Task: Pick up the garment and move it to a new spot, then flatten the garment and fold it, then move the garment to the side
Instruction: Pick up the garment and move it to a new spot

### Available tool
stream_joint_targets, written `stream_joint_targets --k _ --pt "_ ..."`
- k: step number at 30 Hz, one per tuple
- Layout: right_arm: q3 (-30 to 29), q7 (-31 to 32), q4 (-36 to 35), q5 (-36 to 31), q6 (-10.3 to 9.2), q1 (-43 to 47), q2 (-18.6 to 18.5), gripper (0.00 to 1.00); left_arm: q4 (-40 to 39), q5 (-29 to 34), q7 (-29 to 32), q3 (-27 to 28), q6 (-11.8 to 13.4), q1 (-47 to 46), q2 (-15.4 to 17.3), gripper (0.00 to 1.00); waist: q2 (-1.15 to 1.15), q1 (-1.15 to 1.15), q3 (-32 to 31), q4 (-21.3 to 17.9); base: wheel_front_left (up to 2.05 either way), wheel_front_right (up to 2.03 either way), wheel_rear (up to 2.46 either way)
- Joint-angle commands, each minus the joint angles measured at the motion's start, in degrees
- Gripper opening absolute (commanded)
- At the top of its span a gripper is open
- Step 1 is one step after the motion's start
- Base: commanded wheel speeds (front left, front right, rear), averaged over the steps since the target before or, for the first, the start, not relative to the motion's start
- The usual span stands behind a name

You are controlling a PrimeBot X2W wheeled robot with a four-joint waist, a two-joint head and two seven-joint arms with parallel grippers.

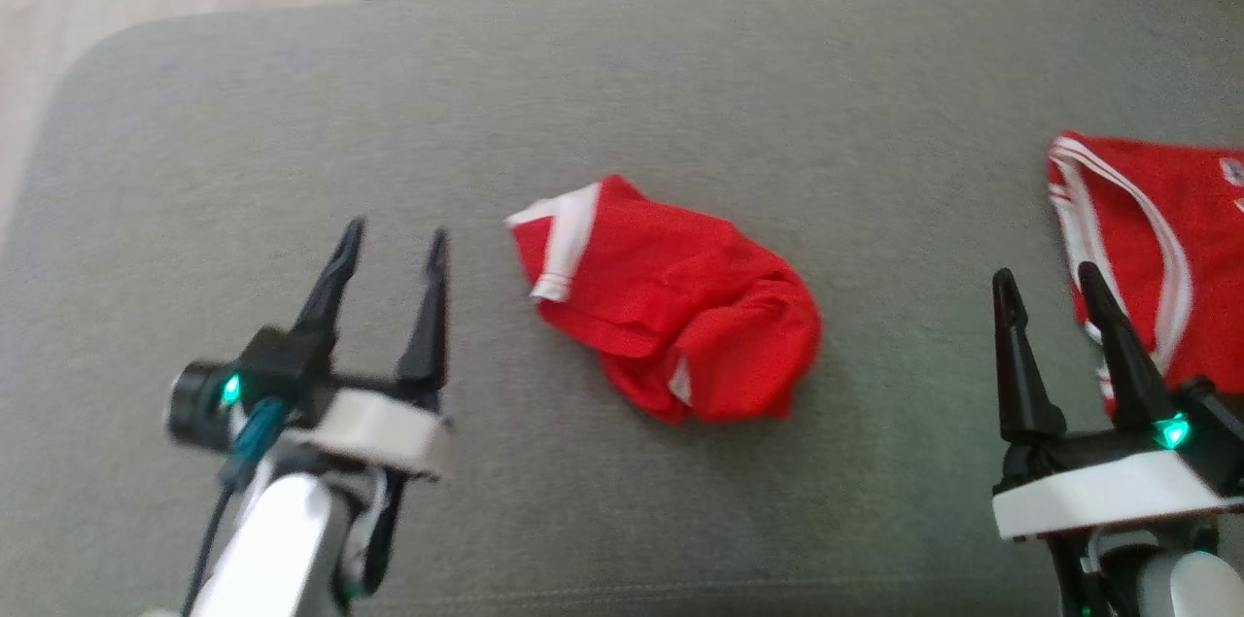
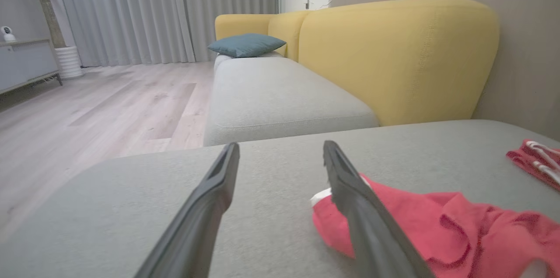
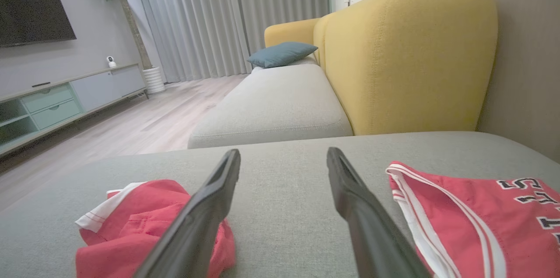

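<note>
A crumpled red garment (image 1: 671,311) with white trim lies bunched in the middle of the grey cushion (image 1: 622,83). It also shows low right in the left wrist view (image 2: 437,230) and low left in the right wrist view (image 3: 140,230). My left gripper (image 1: 394,248) hovers open just left of it, nothing between its fingers (image 2: 280,151). My right gripper (image 1: 1050,282) stands open at the lower right, empty (image 3: 283,157), between the crumpled garment and a flat red one.
A second red garment (image 1: 1157,238) with white stripes and lettering lies flat at the cushion's right edge (image 3: 481,221). Beyond are another grey seat (image 2: 280,94), a yellow sofa back (image 3: 407,54), a blue pillow (image 2: 246,44) and wooden floor (image 2: 100,103) on the left.
</note>
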Motion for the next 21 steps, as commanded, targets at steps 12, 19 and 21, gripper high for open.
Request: stream_joint_targets --k 12,19,21 --pt "-0.2 1.3 -1.7 -0.1 -0.03 4.1 -0.4 1.00 -3.8 -0.9 0.0 3.1 0.1 4.6 5.0 1.00 0.00 0.00 -4.5 4.4 0.00 0.00 0.00" --pt "-0.2 1.8 -1.5 0.3 -0.03 6.0 -0.4 1.00 -5.2 -1.0 1.0 2.0 0.1 7.6 5.6 1.00 0.00 0.00 -6.3 3.8 0.00 0.00 0.00" --pt "-0.2 1.9 -1.4 0.4 -0.03 6.3 -0.4 1.00 -5.5 -1.0 1.2 1.8 0.2 8.3 5.7 1.00 0.00 0.00 -6.8 3.8 0.00 0.00 0.00"
